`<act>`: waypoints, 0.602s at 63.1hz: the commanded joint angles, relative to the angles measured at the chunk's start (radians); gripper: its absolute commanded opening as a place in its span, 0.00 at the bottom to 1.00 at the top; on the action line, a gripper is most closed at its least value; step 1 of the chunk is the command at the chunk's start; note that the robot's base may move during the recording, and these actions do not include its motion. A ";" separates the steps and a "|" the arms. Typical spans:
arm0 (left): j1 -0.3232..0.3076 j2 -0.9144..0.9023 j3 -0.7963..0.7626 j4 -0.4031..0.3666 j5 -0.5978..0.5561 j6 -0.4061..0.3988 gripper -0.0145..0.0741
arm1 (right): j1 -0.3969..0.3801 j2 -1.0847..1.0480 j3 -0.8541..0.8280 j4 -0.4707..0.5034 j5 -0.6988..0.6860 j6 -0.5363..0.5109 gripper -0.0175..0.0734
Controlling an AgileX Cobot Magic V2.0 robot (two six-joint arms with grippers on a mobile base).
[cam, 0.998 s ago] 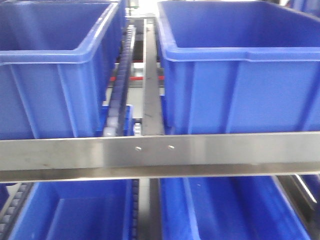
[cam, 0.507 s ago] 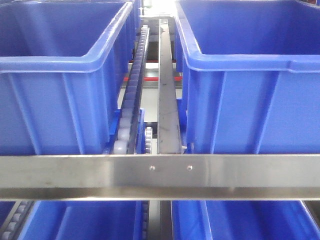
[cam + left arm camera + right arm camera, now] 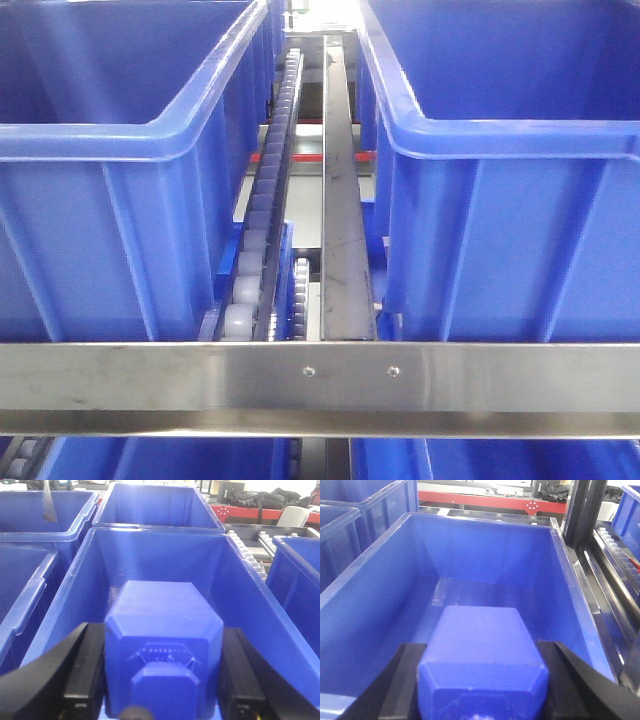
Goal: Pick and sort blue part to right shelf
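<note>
Between two tall blue bins [image 3: 120, 200] on the upper shelf level, seen from the front camera, a roller track [image 3: 265, 215] and a steel rail [image 3: 340, 220] run side by side toward the back. A steel crossbar [image 3: 320, 388] with two screws spans the front of the rack, and more blue bins show below it. No arm appears in this view.

At the left wrist camera, the left gripper [image 3: 162, 672] is clamped on a blue part [image 3: 162, 650], its black fingers [image 3: 85, 672] pressed against the block's two flat sides. The block hangs over a deep blue bin [image 3: 75, 580], toward that bin's near wall (a second bin sits behind it, others at either side).

At the right wrist camera, the right gripper [image 3: 482, 685] likewise grips a blue block [image 3: 482, 660] between black fingers [image 3: 405, 680]. It is held above a blue bin [image 3: 570, 590], near its front wall, with black rack posts [image 3: 582, 510] at the bin's right.
</note>
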 commanded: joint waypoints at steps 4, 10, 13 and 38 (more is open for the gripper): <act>0.000 0.008 -0.030 -0.015 -0.092 0.003 0.62 | -0.006 0.007 -0.031 -0.009 -0.092 -0.009 0.68; 0.000 0.008 -0.030 -0.015 -0.092 0.003 0.62 | -0.006 0.007 -0.031 -0.009 -0.092 -0.009 0.68; 0.000 0.008 -0.030 -0.015 -0.092 0.003 0.62 | -0.006 0.007 -0.031 -0.009 -0.092 -0.009 0.68; 0.000 0.008 -0.030 -0.015 -0.114 0.003 0.62 | -0.006 0.009 -0.031 -0.008 -0.100 -0.009 0.68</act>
